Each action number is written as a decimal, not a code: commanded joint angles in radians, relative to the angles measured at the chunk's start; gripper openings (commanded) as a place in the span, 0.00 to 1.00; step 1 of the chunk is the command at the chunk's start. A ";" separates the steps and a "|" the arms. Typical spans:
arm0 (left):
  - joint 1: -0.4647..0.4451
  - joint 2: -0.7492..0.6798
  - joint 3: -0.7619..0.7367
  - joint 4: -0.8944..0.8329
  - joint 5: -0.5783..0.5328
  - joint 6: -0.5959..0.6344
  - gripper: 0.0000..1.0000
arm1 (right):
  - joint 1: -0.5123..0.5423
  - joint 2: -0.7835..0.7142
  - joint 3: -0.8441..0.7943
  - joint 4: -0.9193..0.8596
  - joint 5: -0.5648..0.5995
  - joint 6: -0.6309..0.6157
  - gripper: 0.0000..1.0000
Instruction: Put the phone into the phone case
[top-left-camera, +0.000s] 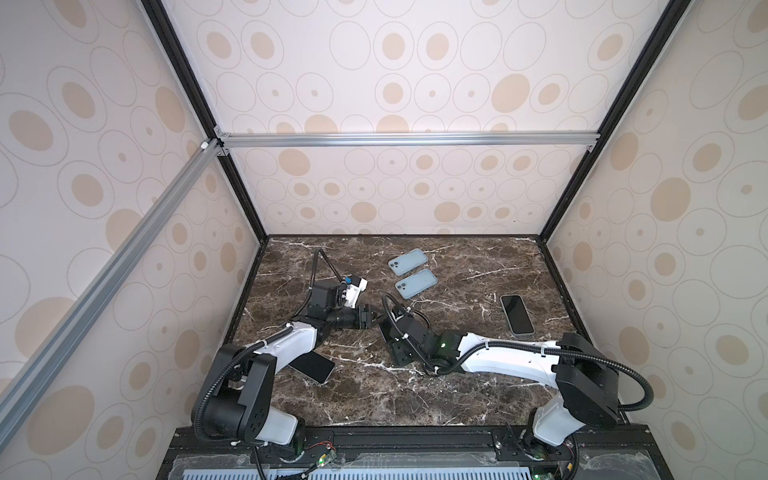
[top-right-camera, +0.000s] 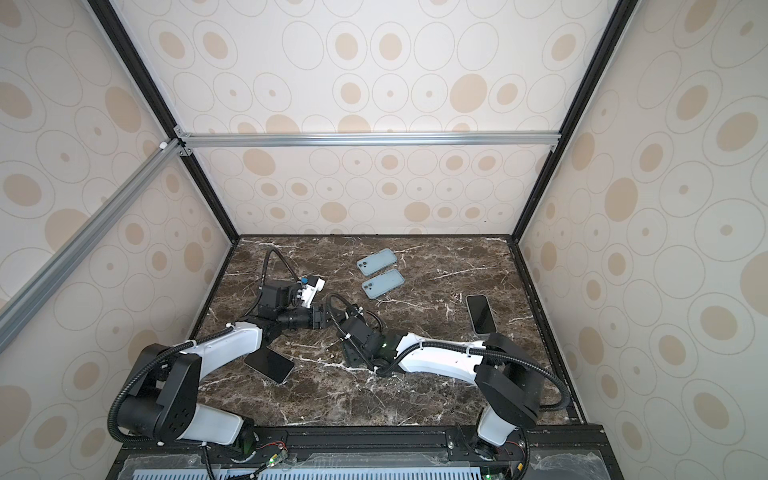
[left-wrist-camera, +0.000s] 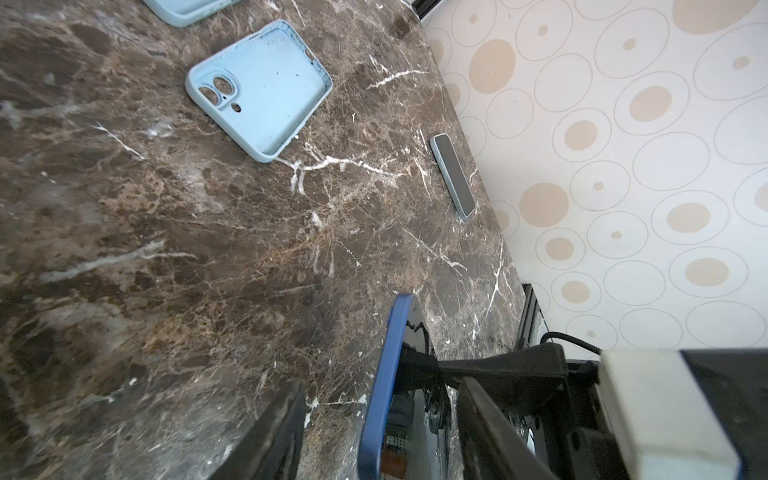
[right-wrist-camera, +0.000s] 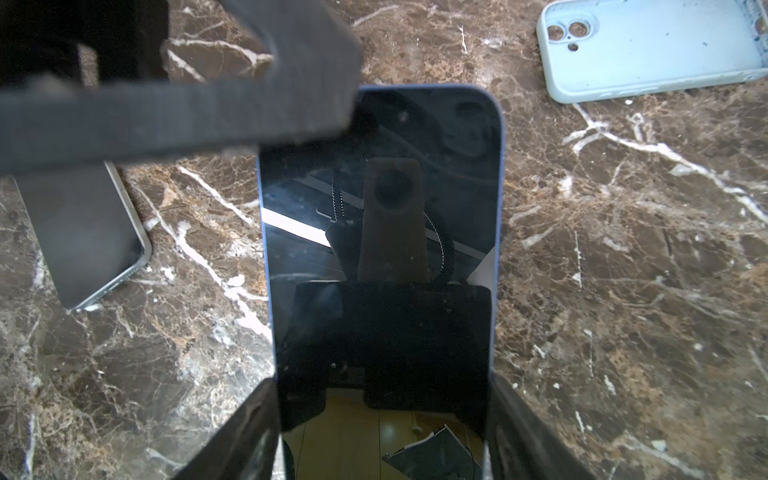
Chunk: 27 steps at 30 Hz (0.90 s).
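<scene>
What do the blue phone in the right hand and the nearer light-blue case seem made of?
Blue phone: glossy glass front, given its sharp mirror-like reflections; matte blue rim, metal or plastic, unclear. Nearer light-blue case: probably soft silicone or matte plastic; dull, glare-free, with dust specks clinging.

1. The bench is dark brown marble with white veins.
2. A pale-blue case lies on it, open side up.
3. A second pale-blue case lies just behind that case, parallel to it.
4. A phone lies screen up, well to that case's right.
5. A second phone lies front-left of that case, well apart and partly hidden.
</scene>
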<state>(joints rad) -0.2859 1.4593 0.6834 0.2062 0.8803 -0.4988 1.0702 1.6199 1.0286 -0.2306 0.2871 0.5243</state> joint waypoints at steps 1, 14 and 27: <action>-0.008 0.006 0.029 0.027 0.035 -0.010 0.57 | -0.003 -0.008 0.034 0.043 0.024 -0.010 0.59; -0.011 0.033 0.033 0.050 0.091 -0.025 0.23 | -0.003 0.010 0.020 0.091 0.011 -0.007 0.58; -0.010 -0.033 0.006 0.188 0.107 -0.090 0.00 | -0.003 -0.068 -0.004 0.108 0.028 -0.055 0.86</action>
<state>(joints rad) -0.2928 1.4731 0.6838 0.2970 0.9977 -0.5465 1.0637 1.6150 1.0206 -0.1627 0.2913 0.5014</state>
